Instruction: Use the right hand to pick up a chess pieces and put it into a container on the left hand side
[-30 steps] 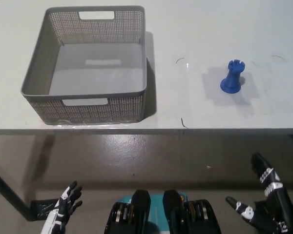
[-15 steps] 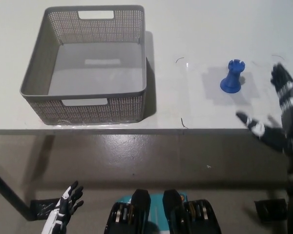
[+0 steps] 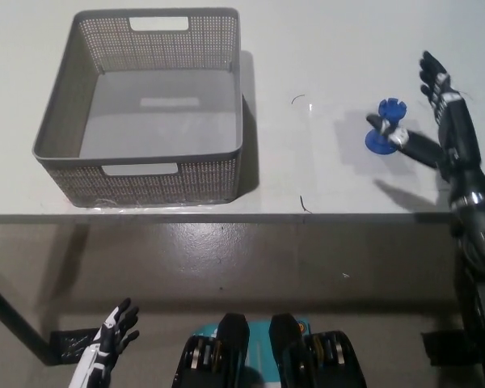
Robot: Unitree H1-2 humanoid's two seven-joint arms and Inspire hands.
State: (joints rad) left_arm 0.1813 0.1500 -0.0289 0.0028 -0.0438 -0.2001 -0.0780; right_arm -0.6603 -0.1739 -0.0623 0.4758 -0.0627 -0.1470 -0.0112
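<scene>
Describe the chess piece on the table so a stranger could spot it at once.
Start at the white table and find the large grey mesh basket on its left half. Look well to the right of it, where the black right hand reaches in open. Just beside that hand stands a small blue rook, upright with a notched top, the only coloured thing on the tabletop.

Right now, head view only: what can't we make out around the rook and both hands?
- Contact: one finger of the open right hand crosses the blue rook; touching or just above, cannot tell.
- Rook's right side and base: partly covered by that finger.
- Left hand: cut off by the bottom edge, held at about tabletop height in front of the table.
- Basket: near wall hides the floor strip behind it.
</scene>
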